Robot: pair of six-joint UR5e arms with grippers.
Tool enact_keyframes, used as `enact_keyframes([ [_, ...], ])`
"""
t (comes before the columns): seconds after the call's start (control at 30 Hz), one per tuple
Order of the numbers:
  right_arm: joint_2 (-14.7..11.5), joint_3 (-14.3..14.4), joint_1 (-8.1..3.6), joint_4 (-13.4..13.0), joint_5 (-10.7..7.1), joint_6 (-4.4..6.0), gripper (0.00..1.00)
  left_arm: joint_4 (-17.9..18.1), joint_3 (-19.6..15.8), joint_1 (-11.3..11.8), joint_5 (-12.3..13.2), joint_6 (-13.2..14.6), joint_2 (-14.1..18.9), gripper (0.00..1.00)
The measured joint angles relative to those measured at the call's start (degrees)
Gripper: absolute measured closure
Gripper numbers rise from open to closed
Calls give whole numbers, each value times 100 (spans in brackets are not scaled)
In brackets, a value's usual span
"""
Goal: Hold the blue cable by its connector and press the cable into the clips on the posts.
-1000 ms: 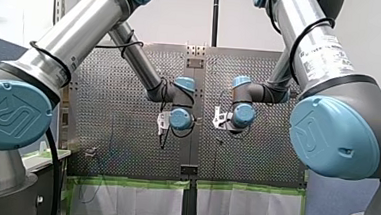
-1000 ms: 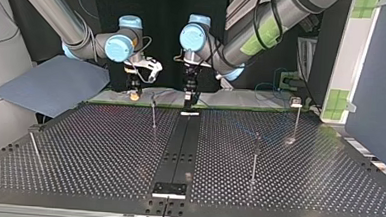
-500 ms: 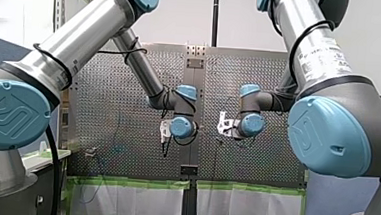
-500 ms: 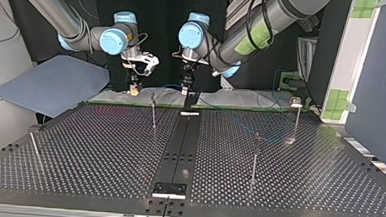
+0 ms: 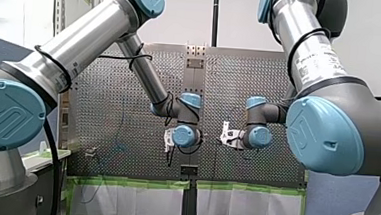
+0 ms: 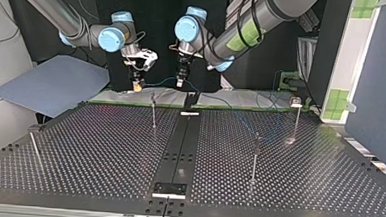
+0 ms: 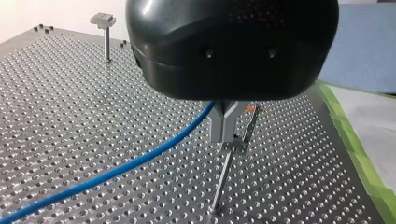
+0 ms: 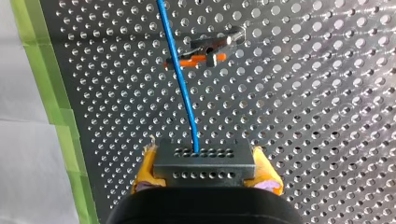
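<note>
Blue cable [image 8: 183, 88], its connector [image 8: 205, 161] clamped in my right hand [image 8: 205, 171] and my left hand [image 7: 225, 135] pinching it, is crossing the orange clip [image 8: 198, 59] at its tip, so I'm risking pressing it down beside the clip.

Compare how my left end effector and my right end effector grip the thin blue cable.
My left end effector has bare grey metal fingers; my right end effector has yellow pads. The left pinches the thin blue cable itself; the right clamps its black perforated connector. Both are shut.

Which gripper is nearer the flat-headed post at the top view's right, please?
Left. In the top view my left gripper hangs left of the post, near the middle; my right gripper is even farther left.
</note>
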Motion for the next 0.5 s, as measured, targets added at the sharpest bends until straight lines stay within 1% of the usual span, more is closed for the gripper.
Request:
enact_keyframes([
  [0.27, 11, 79, -188, -404, -408, 35, 100, 0, 10, -19, -3, -91, -25, 100],
  [0.37, 13, 82, -260, -508, -573, 49, 100, -61, 96, -20, -26, -113, -135, 100],
  [0.5, 21, 97, -341, -549, -785, 40, 100, -224, 299, -51, -85, -116, -349, 100],
])
